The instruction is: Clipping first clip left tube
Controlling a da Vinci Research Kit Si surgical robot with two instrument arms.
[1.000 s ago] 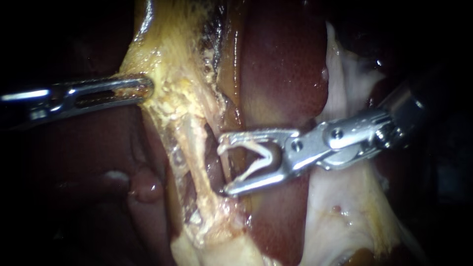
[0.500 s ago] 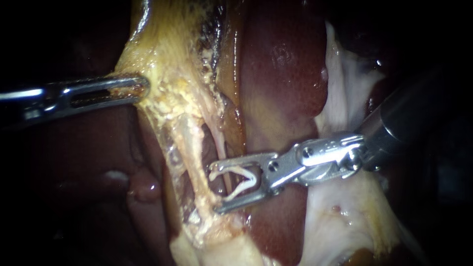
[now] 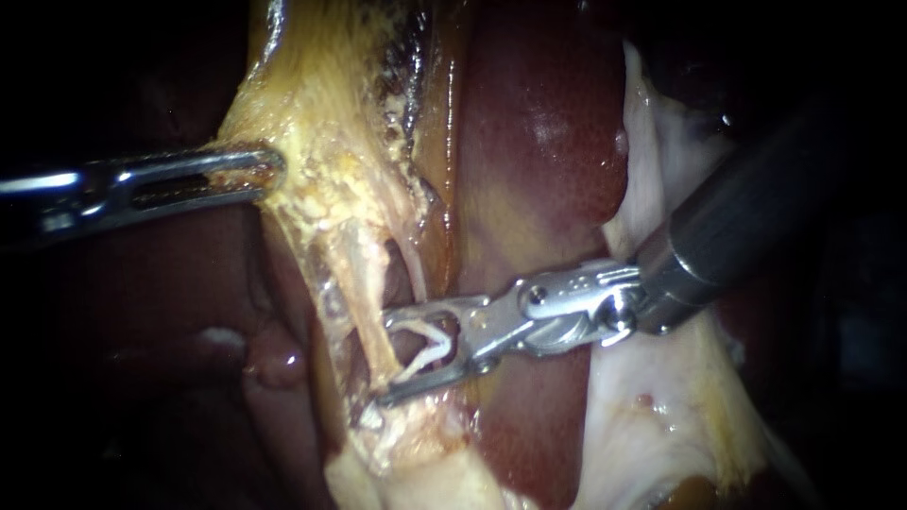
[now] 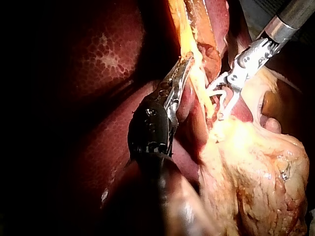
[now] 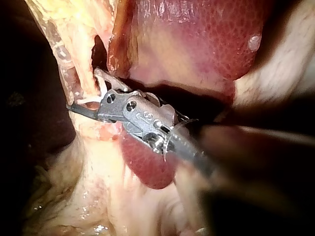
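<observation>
Steel, slot-jawed left instrument [image 3: 263, 170]: lies level, its shaft cut off at the view's left edge. Its jaws are clamped flat on the yellow, crumbly fatty tissue band [image 3: 321, 142].
Pale cream, cord-like left tube [image 3: 362, 274]: runs down from that band beside the liver's left edge, its foot buried in fat.
White V-shaped clip [image 3: 444, 340]: seated between both jaws, legs spread wide.
Silver-hinged, dark-shafted right instrument [image 3: 383, 359]: slopes down from the upper right, jaws gripping the clip. The jaw tips straddle the left tube and the lower tip lies in plain view over the front of the tissue. How deep the tube sits is unclear.
Glossy dark red liver [image 3: 539, 142]: lies behind the jaws.
</observation>
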